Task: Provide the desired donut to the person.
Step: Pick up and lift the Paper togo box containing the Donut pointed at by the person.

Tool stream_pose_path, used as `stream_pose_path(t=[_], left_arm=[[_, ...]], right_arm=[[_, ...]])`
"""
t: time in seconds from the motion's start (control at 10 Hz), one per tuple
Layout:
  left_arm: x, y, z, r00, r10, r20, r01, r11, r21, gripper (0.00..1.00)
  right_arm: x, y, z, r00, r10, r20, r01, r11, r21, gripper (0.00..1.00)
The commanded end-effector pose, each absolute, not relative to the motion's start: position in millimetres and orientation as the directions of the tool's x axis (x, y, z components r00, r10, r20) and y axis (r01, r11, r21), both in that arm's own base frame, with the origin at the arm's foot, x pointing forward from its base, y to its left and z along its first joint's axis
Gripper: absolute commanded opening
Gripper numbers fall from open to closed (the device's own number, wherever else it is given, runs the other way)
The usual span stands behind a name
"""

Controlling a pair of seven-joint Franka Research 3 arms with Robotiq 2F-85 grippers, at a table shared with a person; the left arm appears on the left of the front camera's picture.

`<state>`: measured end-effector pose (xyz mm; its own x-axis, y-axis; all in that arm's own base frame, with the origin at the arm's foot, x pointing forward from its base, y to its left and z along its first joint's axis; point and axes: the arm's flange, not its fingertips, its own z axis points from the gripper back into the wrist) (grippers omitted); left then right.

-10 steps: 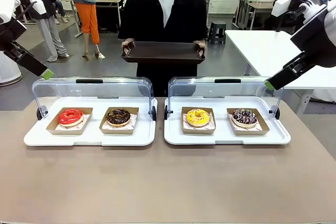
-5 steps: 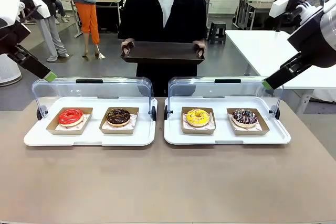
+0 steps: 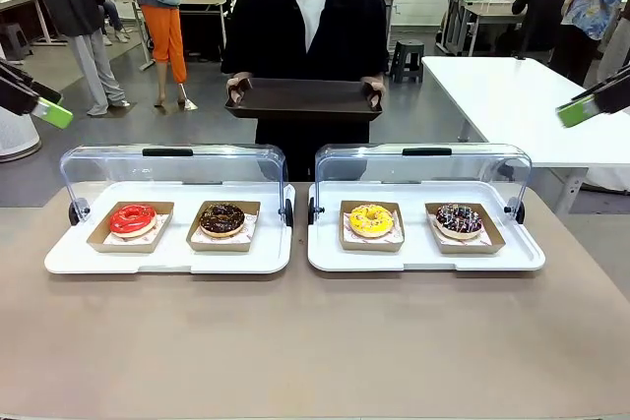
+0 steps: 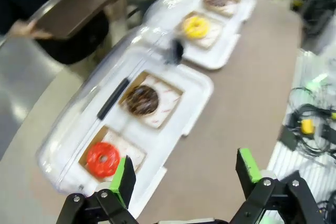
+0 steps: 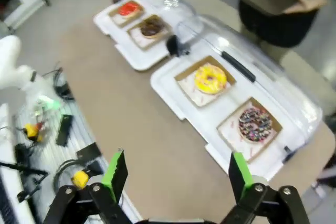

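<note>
The person (image 3: 305,27) stands at the far side and holds out a bare brown serving tray (image 3: 305,100) in both hands. On trays with open clear lids lie a red donut (image 3: 132,218), a chocolate donut (image 3: 222,217), a yellow donut (image 3: 371,219) and a dark sprinkled donut (image 3: 459,218), each in a cardboard holder. Which one is the desired donut I cannot tell. My left gripper (image 3: 47,107) hangs open, high at the left edge, above the red donut (image 4: 103,159). My right gripper (image 3: 589,105) hangs open, high at the right edge, with no donut below it. Both are apart from everything.
Two white trays (image 3: 167,261) (image 3: 423,261) with hinged clear covers (image 3: 172,166) (image 3: 423,164), both open, sit side by side at mid table. A white table (image 3: 502,95) stands at the back right. Other people stand farther off.
Both arms have drawn back up and outward, so just their fingertips show at the picture's edges. The person, the tray and the donuts have not moved.
</note>
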<state>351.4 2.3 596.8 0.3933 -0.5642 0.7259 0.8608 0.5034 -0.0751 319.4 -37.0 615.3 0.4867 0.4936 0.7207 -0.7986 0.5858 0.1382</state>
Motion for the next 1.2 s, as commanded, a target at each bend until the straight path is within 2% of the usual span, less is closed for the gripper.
stream_pose_path(t=[0.0,0.4,0.8,1.1], left_arm=[[367,30,609,0.383,-0.559,0.736,0.910,0.365,-0.196,1.00],[386,93,582,0.294,-0.398,0.869,0.938,0.294,-0.183,1.00],[392,117,555,0.253,-0.301,0.920,0.940,0.302,-0.160,1.00],[386,136,547,0.239,-0.269,0.933,0.934,0.325,-0.146,1.00]], right_arm=[[333,-58,626,0.415,0.523,0.744,-0.881,0.435,0.186,1.00],[363,-118,587,0.343,0.477,0.810,-0.916,0.362,0.175,1.00],[359,-168,544,0.187,0.311,0.932,-0.965,0.233,0.116,1.00],[351,-187,532,0.183,0.264,0.947,-0.970,0.206,0.130,1.00]])
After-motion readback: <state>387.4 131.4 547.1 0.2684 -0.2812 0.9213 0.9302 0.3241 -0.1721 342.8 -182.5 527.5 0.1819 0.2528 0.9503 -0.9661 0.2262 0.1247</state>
